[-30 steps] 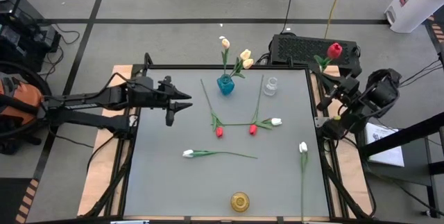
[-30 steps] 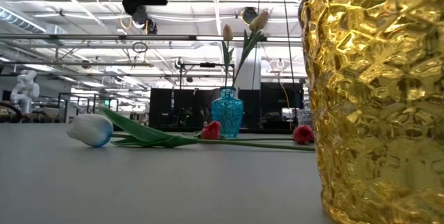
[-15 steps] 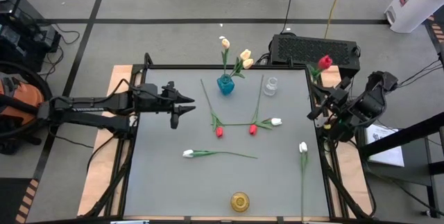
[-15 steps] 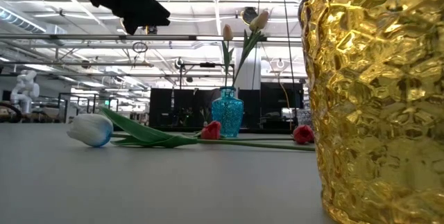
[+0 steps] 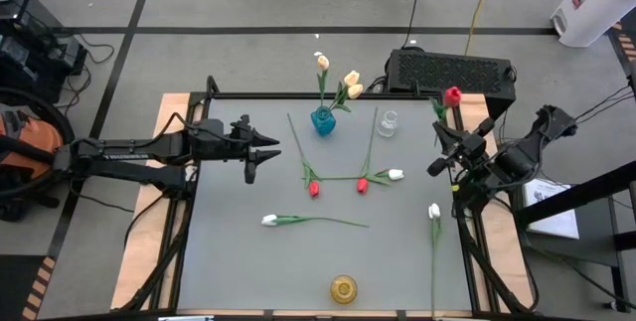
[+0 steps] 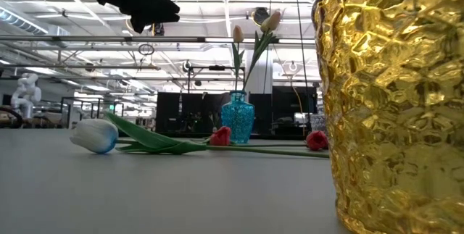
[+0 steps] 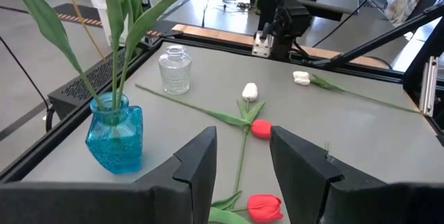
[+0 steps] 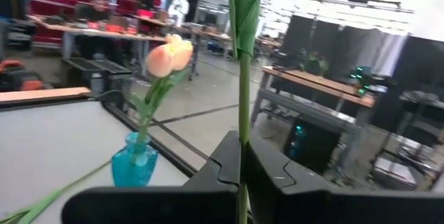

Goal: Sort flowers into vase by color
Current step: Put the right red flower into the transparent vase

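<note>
Your right hand (image 5: 442,147) is clamped on the stem of a red tulip (image 5: 452,95), pinched low so the bud stands well above the fingers, at the edge of the surface (image 5: 248,261) nearest the clear jar (image 5: 387,122). The blue vase (image 5: 323,120) already holds cream-yellow tulips (image 5: 352,82), so the red one likely belongs in the clear jar or the gold vase (image 5: 344,288), which sits far across the surface from the blue vase.

To do this step well, keep the stem upright as you carry it, because a long thin stem will swing and miss a narrow mouth. Bring the cut end directly over the chosen opening before you lower, and check the wrist view, where the stem (image 8: 242,106) runs straight up between the fingers. Let go only once the end is well inside.

Your left hand (image 5: 260,152) hovers with fingers apart, on the opposite side of the blue vase from the jar, just left of the loose tulips. Hold it clear of the red tulips (image 5: 314,189) lying just in front of the blue vase.
</note>
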`<state>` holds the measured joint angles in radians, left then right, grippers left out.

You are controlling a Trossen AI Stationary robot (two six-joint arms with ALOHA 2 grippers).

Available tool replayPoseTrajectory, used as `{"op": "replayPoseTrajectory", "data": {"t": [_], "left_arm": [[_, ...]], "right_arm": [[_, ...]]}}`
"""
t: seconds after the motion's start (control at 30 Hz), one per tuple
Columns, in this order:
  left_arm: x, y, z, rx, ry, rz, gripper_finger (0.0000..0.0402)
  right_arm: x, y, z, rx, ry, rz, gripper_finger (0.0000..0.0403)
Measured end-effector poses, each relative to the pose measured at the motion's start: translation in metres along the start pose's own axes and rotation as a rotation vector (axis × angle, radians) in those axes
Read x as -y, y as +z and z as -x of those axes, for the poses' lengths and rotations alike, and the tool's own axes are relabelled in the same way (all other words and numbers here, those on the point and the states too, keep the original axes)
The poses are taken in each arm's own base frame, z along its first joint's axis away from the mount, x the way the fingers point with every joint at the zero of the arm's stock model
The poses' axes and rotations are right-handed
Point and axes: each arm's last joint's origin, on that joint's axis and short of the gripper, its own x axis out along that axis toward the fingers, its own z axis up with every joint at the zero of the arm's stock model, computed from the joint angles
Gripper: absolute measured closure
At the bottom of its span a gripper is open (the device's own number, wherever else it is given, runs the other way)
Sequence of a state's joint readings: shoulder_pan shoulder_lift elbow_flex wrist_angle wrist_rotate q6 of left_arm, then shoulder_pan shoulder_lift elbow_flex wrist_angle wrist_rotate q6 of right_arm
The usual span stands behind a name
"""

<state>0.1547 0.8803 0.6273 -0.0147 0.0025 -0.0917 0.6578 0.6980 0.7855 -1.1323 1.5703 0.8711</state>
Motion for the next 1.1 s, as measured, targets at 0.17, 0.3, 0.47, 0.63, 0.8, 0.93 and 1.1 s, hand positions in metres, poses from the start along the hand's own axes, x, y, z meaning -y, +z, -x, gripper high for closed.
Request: {"op": "replayPoseTrajectory", "data": {"t": [0.17,0.3,0.47,0.63,0.8,0.93,1.1], "left_arm": [[0.000,0.000,0.000,0.000,0.000,0.005,0.0261],[0.000,0.000,0.000,-0.001,0.000,0.005,0.0261],[0.000,0.000,0.000,-0.001,0.000,0.005,0.0261],[0.000,0.000,0.000,-0.001,0.000,0.005,0.0261],[0.000,0.000,0.000,-0.001,0.000,0.005,0.0261],[0.000,0.000,0.000,-0.003,0.000,0.005,0.0261],[0.000,-0.001,0.000,-0.014,0.001,0.005,0.0261]], "right_arm": [[-0.016,0.001,-0.007,-0.012,-0.067,-0.001,0.0403],[-0.029,0.003,-0.015,-0.020,-0.118,-0.013,0.0403],[-0.044,0.007,-0.024,-0.028,-0.172,-0.041,0.0403],[-0.055,0.013,-0.036,-0.046,-0.202,-0.144,0.0403],[-0.062,0.022,-0.054,-0.079,-0.197,-0.235,0.0403],[-0.066,0.030,-0.075,-0.098,-0.156,-0.198,0.0403],[-0.059,0.040,-0.104,-0.068,-0.127,-0.120,0.0403]]}}
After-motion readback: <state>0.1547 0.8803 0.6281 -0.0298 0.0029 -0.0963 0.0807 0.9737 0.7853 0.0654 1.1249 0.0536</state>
